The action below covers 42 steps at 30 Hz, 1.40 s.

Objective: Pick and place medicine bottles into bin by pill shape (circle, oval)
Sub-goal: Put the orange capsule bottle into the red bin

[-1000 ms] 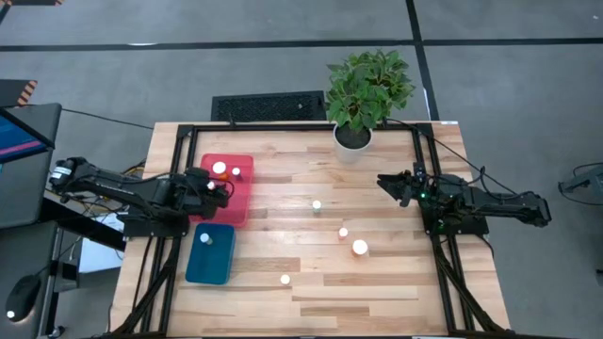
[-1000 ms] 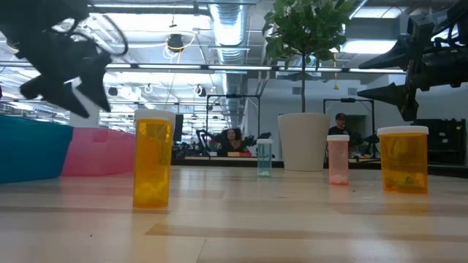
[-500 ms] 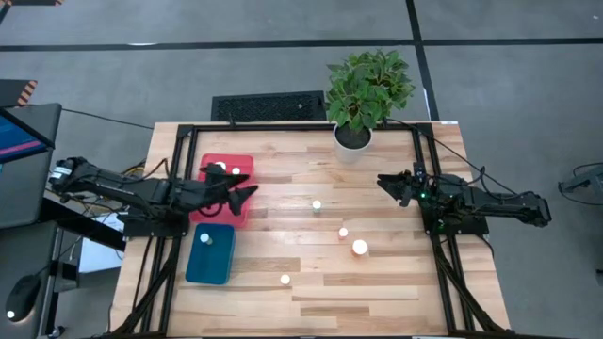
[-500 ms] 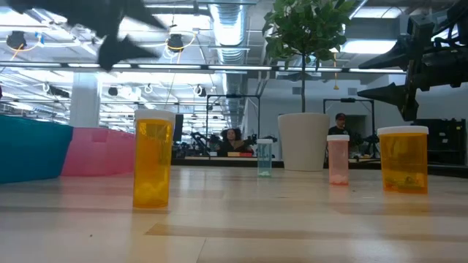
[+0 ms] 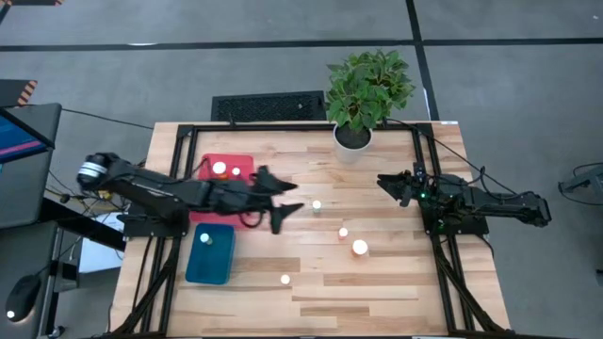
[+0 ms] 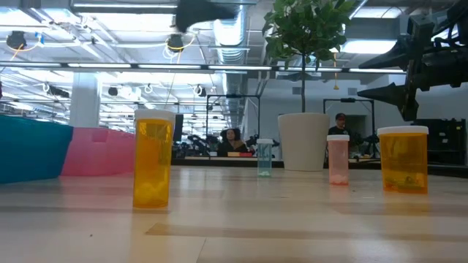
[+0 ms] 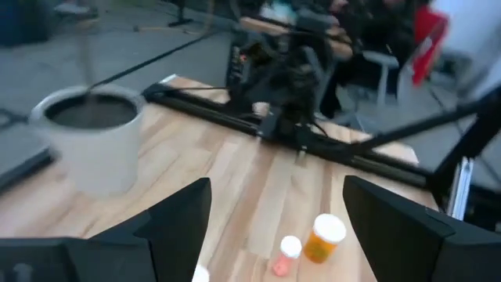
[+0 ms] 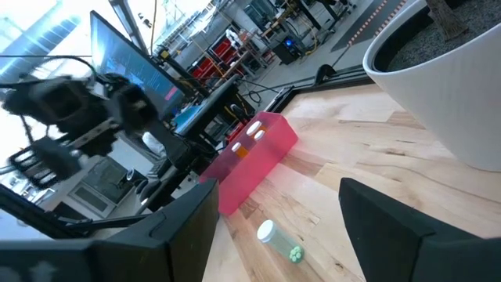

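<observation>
Four white-capped medicine bottles stand upright on the wooden table: one (image 5: 317,204) mid-table, two (image 5: 343,232) (image 5: 360,247) to its right, one (image 5: 285,279) nearer the front. Three more (image 5: 219,169) stand in the red tray (image 5: 243,162) and one (image 5: 204,238) in the blue tray (image 5: 217,268). My left gripper (image 5: 290,200) is open and empty above the table, just left of the mid-table bottle. In its wrist view (image 7: 278,188) an orange bottle (image 7: 325,235) and a small pinkish one (image 7: 288,252) show ahead. My right gripper (image 5: 386,186) is open and empty at the right.
A potted plant (image 5: 363,89) in a white pot (image 5: 352,141) stands at the table's far edge. Black frame rails (image 5: 424,151) run along the table's sides. In the low view the bottles (image 6: 153,157) (image 6: 403,158) stand apart with bare wood between them.
My left gripper has gone from above the red tray toward the table's right, out over the middle of the table toward the mid-table bottle, and it has risen in the low view. The bottles and trays have stayed where they were.
</observation>
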{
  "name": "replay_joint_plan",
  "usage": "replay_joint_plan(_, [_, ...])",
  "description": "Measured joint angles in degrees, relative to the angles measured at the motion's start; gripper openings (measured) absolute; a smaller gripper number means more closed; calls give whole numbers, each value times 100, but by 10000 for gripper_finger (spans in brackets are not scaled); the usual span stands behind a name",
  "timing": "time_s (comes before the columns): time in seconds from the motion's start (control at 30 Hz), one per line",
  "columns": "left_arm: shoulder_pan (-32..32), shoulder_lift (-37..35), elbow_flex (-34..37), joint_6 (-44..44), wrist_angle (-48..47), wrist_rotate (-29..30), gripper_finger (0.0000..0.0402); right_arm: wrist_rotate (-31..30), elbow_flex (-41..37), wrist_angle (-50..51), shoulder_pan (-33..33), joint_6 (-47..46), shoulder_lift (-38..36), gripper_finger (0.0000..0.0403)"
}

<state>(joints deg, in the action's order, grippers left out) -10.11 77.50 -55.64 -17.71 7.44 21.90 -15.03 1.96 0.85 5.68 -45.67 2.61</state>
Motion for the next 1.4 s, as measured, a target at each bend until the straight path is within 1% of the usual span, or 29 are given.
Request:
replay_joint_plan(0.1, [71, 729, -920, 470, -436, -347, 283, 0, 0, 0, 1, 0, 2, 276])
replay_joint_plan(0.27, [163, 1879, -2432, 1033, -1301, -638, 286, 0, 0, 2, 1, -44, 0, 276])
replay_joint_plan(0.43, [175, 2929, -3722, 1749, -1568, -1387, 308, 0, 2, 8, -1, -44, 2, 276])
replay_joint_plan(0.53, [169, 3483, -4371, 1926, -2079, -1452, 332, 2, 2, 17, -1, -45, 2, 276])
replay_joint_plan(0.63, [140, 3988, -4833, 2300, -2404, -1654, 350, 2, 2, 14, -1, -43, 2, 276])
replay_joint_plan(0.67, [128, 4155, -4968, 2356, -2374, -1738, 353, 3, 2, 17, -1, -42, 2, 276])
replay_joint_plan(0.83, [85, 4753, -5408, 2312, -2292, -2497, 355, 4, 2, 41, -1, -39, 0, 276])
replay_joint_plan(0.9, [110, 4876, -5483, 2320, -2232, -2640, 353, 6, 4, 61, -1, -39, 2, 276])
replay_joint_plan(1.07, [154, 5179, -5505, 2474, -2195, -2617, 350, 9, 4, 72, -1, -37, 1, 276])
replay_joint_plan(1.3, [-30, 5478, -5500, 2500, -2085, -2721, 350, 11, 4, 80, -1, 54, 0, 276])
replay_joint_plan(1.33, [-53, 5547, -5519, 2529, -1944, -2690, 350, 10, 4, 80, -1, 55, 2, 276])
replay_joint_plan(1.4, [-95, 5614, -5493, 2615, -2074, -2534, 350, 11, 4, 79, -1, 55, 0, 276])
